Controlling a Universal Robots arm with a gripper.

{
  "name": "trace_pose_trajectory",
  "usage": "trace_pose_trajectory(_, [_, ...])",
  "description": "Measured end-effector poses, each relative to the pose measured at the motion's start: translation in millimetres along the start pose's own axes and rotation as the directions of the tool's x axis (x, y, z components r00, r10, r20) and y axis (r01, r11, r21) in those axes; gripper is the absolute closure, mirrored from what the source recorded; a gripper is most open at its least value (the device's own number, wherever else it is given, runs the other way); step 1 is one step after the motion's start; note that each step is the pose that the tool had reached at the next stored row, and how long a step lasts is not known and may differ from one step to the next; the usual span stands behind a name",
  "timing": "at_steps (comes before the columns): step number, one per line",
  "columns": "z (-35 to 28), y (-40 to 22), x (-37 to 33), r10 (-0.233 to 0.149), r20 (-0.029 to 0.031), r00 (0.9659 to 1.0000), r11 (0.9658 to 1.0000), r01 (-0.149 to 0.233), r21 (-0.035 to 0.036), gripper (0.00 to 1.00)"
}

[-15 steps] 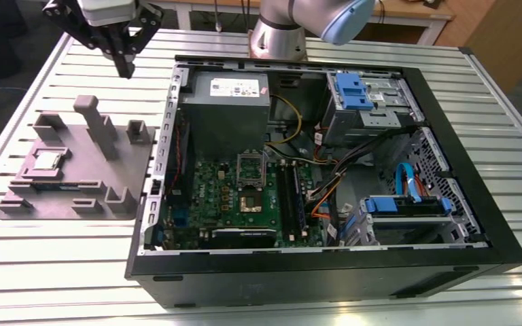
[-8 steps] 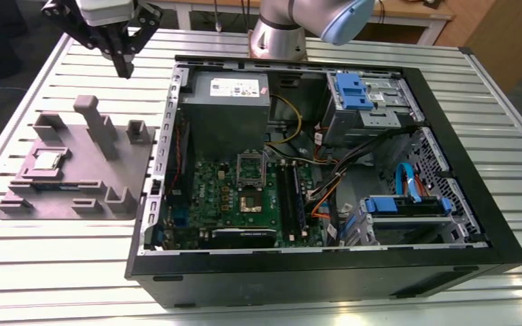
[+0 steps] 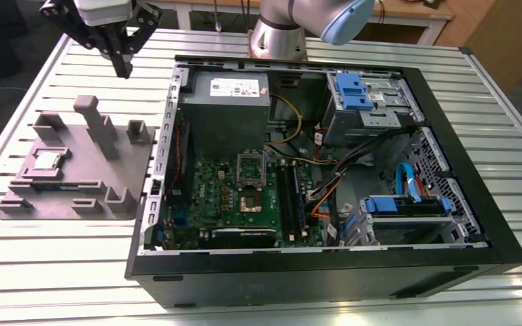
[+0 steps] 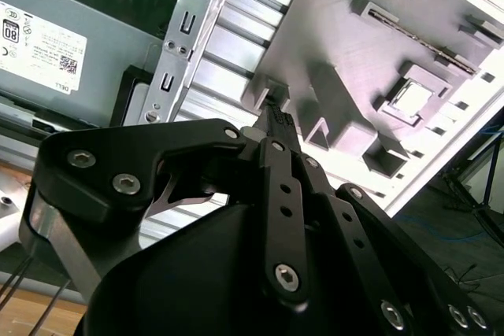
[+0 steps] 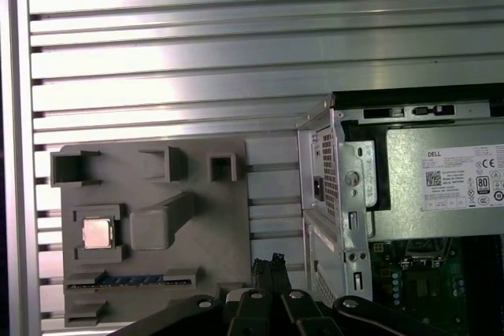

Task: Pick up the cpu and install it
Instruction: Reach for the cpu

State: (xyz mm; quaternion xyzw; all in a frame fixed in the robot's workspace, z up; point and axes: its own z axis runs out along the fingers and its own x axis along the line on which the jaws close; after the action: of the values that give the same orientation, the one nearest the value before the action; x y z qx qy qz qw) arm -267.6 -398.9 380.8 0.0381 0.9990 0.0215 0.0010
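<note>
Where the grey moulded plastic tray (image 3: 84, 178) has a square recess, the cpu (image 3: 45, 161), a small flat square chip with a silvery metal top, lies flat in it, not picked up. Seen also in both wrist views (image 5: 98, 234) (image 4: 411, 98).

Tray sits on the slatted aluminium bench (image 3: 62, 272), toward the bench edge at the exterior view's left. Just beside the tray is the black open computer case (image 3: 334, 278), lying on its side.

Inside the case:
- green motherboard (image 3: 284, 193) with the rectangular metal-framed socket (image 3: 250, 201)
- large grey box with white label (image 3: 225, 109), next to the case wall nearest the tray

The black gripper (image 3: 123, 70) hangs in the air over the bench beyond the tray's far edge, near the case corner and well apart from the cpu. Jaws drawn together tip to tip, nothing between them; same in the first wrist view (image 5: 268, 261).
</note>
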Motion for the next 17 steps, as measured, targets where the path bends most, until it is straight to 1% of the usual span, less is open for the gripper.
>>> trace_pose_trajectory(17, [0.0,-0.4,4.9,0.000,0.0001,1.0000,1.0000,0.000,0.0000,0.90])
